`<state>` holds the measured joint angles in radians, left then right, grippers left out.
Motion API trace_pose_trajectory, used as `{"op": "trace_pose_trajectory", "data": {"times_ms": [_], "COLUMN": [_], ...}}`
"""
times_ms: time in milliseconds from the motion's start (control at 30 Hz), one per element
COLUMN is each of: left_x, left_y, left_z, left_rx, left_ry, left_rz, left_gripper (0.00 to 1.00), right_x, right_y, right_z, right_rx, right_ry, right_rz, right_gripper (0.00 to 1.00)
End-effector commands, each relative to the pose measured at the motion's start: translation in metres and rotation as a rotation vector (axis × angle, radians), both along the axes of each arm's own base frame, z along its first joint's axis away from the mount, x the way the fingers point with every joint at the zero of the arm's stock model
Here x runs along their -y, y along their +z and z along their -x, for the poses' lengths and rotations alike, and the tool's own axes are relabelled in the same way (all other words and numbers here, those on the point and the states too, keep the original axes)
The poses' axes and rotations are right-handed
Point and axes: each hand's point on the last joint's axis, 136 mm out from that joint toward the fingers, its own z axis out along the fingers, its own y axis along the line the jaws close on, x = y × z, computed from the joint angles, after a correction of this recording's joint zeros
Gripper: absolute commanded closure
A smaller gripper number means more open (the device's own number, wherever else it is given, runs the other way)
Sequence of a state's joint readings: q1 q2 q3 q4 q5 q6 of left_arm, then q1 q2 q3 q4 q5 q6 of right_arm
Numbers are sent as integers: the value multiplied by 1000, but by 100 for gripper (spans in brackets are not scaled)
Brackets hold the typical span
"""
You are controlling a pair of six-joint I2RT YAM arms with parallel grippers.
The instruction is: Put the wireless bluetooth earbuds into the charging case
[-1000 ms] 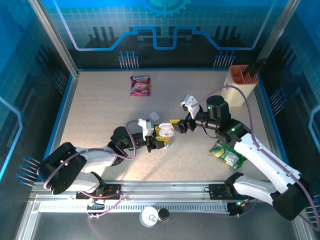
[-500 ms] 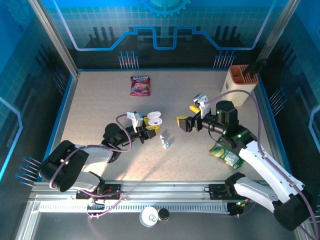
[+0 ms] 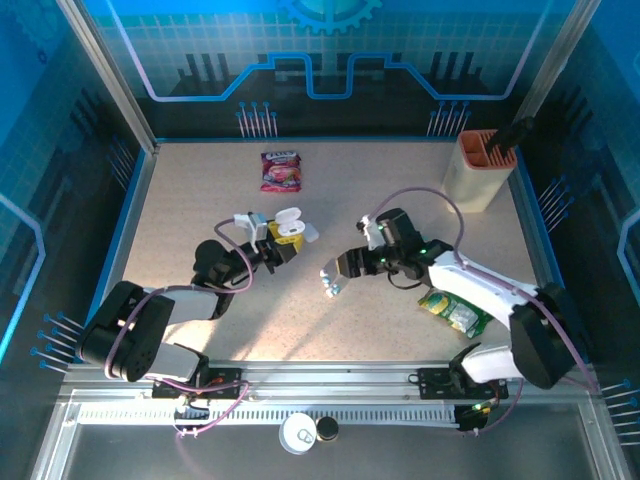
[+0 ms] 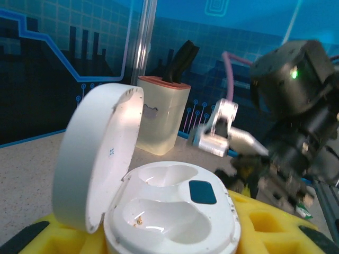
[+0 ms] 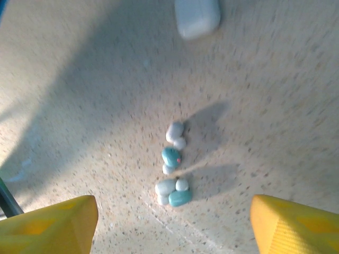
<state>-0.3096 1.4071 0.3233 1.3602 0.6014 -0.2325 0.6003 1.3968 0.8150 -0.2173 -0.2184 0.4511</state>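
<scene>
Currently the tiny white and pale-blue stemmed plastic earbuds (image 5: 172, 164) lie in a loose cluster on the speckled beige tabletop (image 3: 200, 190); none sits in a case. We count roughly three clumps, pieces touching one another; the exact number we cannot tell.

The right gripper (image 3: 342, 266) hangs right above the cluster. Its yellow pads (image 5: 53, 222) are spread wide on either side, with nothing between them.

Left of the cluster, near but apart, the left gripper (image 3: 282, 236) pinches a white pebble-shaped plastic charging case (image 4: 169, 211). The lid is hinged up, and both wells look bare from the left wrist.

A second pale rounded case (image 5: 197, 17) lies on the table beyond the earbuds.

Farther out:
- a pink snack pouch (image 3: 281, 170)
- a green packet (image 3: 452, 308)
- a beige cup-shaped holder (image 3: 480, 172) in the far right corner

We judge the step in hand to be the first pickup, with insertion not yet begun. The next move calls for a descent and a close on one bud alone, likely an outer one, since neighbours could be dragged along. After that come a short carry to the open case and matching the stem to a well.
</scene>
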Motion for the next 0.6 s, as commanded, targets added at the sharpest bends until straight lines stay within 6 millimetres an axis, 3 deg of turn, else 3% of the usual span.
{"op": "trace_pose_trajectory", "data": {"times_ms": [0,200,567], "left_x": [-7,-26,-48], "left_y": [13,10,12], "left_z": [2,-14,-24], "left_rx": [34,2,6], "left_ry": [0,85,172], "left_rz": [28,45,56], "left_gripper": [79,79,78], "right_x": [-17,-38,-60], "right_y": [-11,-35,-65], "right_z": [5,5,-22], "right_rx": [-65,-112,-126], "right_ry": [-24,-28,-11], "right_rz": [16,23,182], "right_gripper": [26,30,47]}}
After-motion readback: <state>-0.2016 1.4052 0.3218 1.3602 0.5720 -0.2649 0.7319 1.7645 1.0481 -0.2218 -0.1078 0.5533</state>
